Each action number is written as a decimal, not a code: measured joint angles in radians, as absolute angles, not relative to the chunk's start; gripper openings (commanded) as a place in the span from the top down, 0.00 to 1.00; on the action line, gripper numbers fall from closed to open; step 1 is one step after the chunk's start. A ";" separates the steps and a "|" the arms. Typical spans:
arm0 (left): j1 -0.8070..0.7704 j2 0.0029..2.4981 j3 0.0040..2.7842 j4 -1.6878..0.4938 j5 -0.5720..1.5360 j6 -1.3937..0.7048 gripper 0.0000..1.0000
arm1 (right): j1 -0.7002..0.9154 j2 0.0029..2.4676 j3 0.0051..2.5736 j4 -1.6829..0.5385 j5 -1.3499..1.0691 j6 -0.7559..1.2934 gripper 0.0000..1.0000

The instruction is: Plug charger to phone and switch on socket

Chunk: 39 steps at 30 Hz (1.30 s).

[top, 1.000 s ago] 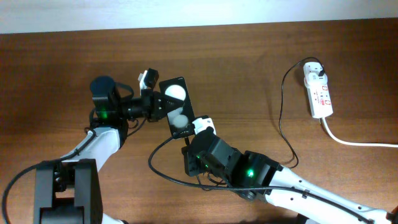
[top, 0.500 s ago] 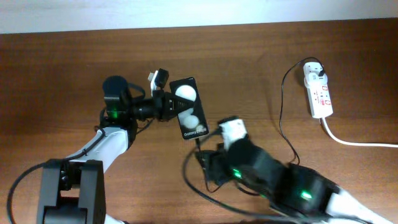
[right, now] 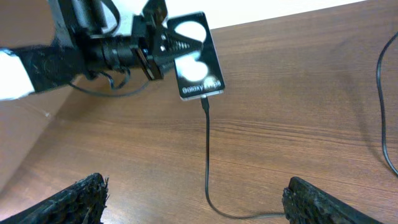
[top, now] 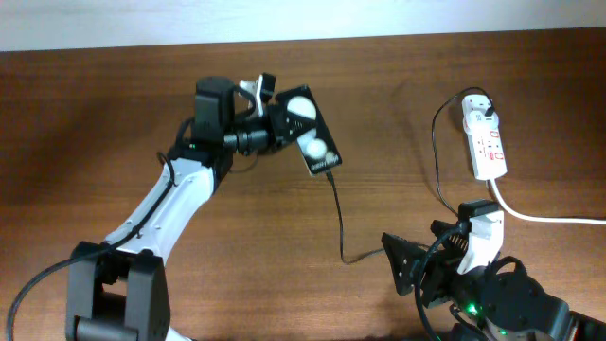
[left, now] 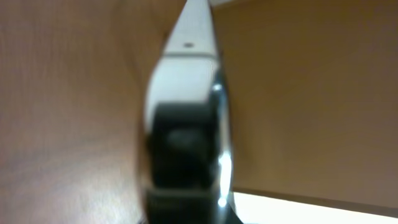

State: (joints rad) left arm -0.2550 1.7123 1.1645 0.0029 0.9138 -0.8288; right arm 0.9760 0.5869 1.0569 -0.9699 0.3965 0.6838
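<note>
My left gripper (top: 277,123) is shut on one long edge of the phone (top: 310,134), holding it tilted above the table. The phone (right: 195,57) is black with two white reflections. In the left wrist view it (left: 186,87) shows edge-on and blurred. The charger's thin black cable (top: 339,218) runs from its tip at the phone's lower edge (right: 204,102) down, then right and up to the white plug adapter (top: 478,108) in the socket (top: 488,147). My right gripper (top: 409,273) stands open at the front right, and the cable (right: 206,158) lies on the table below its spread fingers (right: 81,199).
A thick white cord (top: 544,217) leaves the socket toward the right edge. The left arm (top: 161,204) stretches across the left half of the wooden table (top: 95,123). The table's far edge meets a white wall (top: 284,24).
My right gripper has opened, let go near the phone's lower end, and drawn back to the front right. The left gripper has carried the phone toward the table's far edge and to the right, the cable trailing.
</note>
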 measured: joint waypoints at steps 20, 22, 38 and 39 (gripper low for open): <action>-0.257 2.440 1.817 -0.779 0.851 -0.234 0.71 | 0.976 0.588 1.057 -1.057 0.459 0.684 0.00; -0.256 2.437 1.819 -0.780 0.849 -0.225 0.53 | 0.976 0.588 1.057 -1.060 0.459 0.684 0.00; -0.262 2.395 1.832 -0.779 0.872 -0.221 0.01 | 0.976 0.588 1.057 -1.057 0.505 0.684 0.01; -0.262 2.395 1.832 -0.779 0.872 -0.221 0.01 | 0.976 0.588 1.057 -1.040 0.523 0.685 0.01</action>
State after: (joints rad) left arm -0.2619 2.3955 1.8317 -0.7788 0.8722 -0.2207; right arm 0.9760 0.5877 1.0569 -1.0397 0.5232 0.6846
